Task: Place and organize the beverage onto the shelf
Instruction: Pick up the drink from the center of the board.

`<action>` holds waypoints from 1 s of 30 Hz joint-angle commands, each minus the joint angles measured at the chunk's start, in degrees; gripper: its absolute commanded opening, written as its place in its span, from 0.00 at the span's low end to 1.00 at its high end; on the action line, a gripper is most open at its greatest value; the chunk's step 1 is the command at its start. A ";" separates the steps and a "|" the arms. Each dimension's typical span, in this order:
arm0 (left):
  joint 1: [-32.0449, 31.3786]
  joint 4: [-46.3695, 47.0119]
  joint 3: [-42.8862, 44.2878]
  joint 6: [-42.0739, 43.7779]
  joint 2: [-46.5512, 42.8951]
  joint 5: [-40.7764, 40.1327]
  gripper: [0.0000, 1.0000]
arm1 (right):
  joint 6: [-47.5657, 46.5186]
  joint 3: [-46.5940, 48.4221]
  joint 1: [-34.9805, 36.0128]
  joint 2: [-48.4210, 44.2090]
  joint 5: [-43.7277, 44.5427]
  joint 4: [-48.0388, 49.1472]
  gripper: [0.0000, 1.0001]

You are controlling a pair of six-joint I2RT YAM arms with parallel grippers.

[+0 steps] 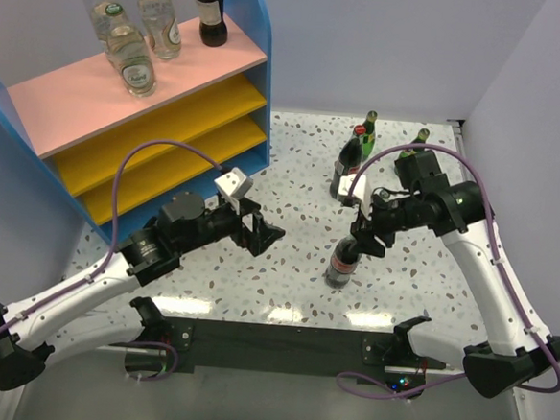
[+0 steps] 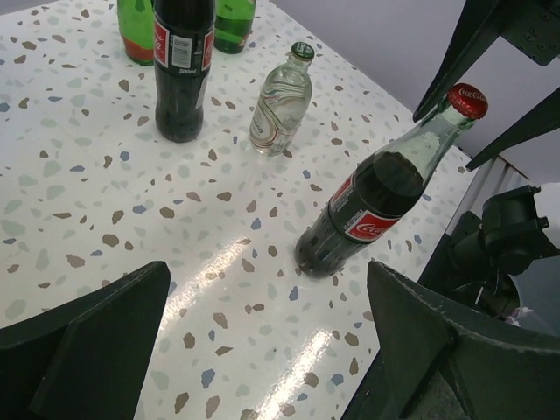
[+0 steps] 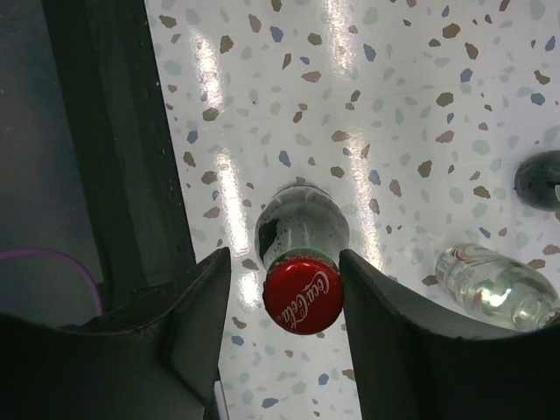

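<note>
Now your right fingers (image 3: pixel 175 332) sit either side of the cola bottle (image 3: pixel 302 223), not tight yet, ready to lift it; your left fingers (image 2: pixel 87 341) are open, empty.

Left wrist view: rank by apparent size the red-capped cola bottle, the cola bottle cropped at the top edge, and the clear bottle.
1. red-capped cola bottle, largest, partly because nearest.
2. cropped cola bottle; neck out of frame, so rank unsure.
3. clear bottle, smallest.

Shows cola bottle (image 1: pixel 341 265) upright on speckled counter (image 1: pixel 296 187), right end effector (image 1: pixel 360 237) over its top, left end effector (image 1: pixel 271 233) gaping nearby.
</note>
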 commanded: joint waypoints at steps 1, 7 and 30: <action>-0.66 4.41 -0.70 0.94 0.21 -1.28 1.00 | 0.84 -0.10 0.60 -1.04 0.77 2.64 0.56; -1.89 5.38 -1.13 1.91 1.35 -0.84 1.00 | 1.81 -0.19 1.30 -0.42 -0.11 3.43 0.41; -12.00 39.31 -1.84 20.63 20.85 -0.04 1.00 | 21.32 18.97 1.30 6.25 1.03 9.93 0.00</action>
